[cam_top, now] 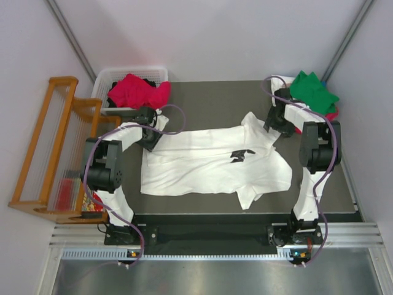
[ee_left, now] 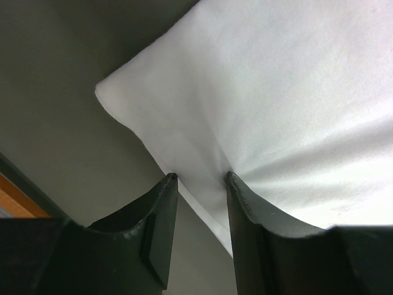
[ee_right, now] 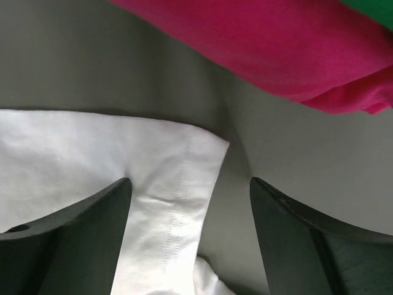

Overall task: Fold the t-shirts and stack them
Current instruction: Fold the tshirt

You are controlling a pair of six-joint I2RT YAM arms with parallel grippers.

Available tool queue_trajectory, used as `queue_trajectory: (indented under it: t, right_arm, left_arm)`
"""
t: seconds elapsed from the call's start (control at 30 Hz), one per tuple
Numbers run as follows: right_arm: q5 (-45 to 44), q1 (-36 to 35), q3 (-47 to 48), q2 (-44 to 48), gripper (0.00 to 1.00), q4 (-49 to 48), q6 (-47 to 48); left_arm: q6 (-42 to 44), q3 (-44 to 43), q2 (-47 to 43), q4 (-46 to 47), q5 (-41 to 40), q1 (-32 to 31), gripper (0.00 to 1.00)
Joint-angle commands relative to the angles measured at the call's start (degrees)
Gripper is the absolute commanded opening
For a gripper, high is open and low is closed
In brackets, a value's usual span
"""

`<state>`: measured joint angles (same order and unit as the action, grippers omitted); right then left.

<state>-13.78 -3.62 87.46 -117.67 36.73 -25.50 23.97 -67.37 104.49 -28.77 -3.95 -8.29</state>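
The right gripper (ee_right: 190,184) stands wide open over the grey desk (ee_right: 295,147) - one dark finger (ee_right: 73,239) in front of the white t-shirt (ee_right: 73,153), the other in front of bare desk. A stitched hem of the white t-shirt ends in a corner between the two fingers, lying flat with a small fold near the lower edge. Along the top runs a crimson-pink t-shirt (ee_right: 264,43), apart from the white cloth, with a sliver of green t-shirt (ee_right: 377,6) over it in the upper right corner.

White walls (cam_top: 209,37) stand all around a dark grey table (cam_top: 209,104), with a brown wooden rack (cam_top: 46,147) on the left side, a white basket (cam_top: 123,70) at the back corner, and a shiny metal sheet (cam_top: 215,276) in front.
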Motion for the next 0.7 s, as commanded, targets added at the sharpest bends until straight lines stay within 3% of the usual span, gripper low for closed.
queue_trajectory:
  t: [0.0, 0.1, 0.2, 0.33, 0.43, 0.67]
  right_arm:
    - [0.25, 1.77, 0.43, 0.86, 0.77, -0.43, 0.45]
    - [0.07, 2.30, 0.25, 0.77, 0.75, -0.61, 0.71]
    - [0.07, 2.47, 0.17, 0.77, 0.63, -1.13, 0.89]
    - [0.24, 2.56, -0.27, 0.51, 0.29, -1.48, 0.80]
    - [0.33, 2.56, -0.89, 0.33, 0.16, -1.84, 0.89]
    - [0.95, 2.65, -1.86, 0.95, 0.02, -2.54, 0.97]
  left_arm:
    - [0.64, 0.84, -1.13, -1.28, -1.50, 0.21, 0.42]
    - [0.47, 0.75, -0.95, -1.37, -1.33, 0.21, 0.42]
    - [0.29, 0.84, -0.95, -1.46, -1.50, 0.12, 0.43]
    - [0.55, 0.84, -1.13, -1.37, -1.77, 0.21, 0.42]
    - [0.47, 0.75, -1.04, -1.55, -1.42, 0.21, 0.42]
    - [0.29, 0.93, -0.95, -1.63, -1.07, 0.21, 0.42]
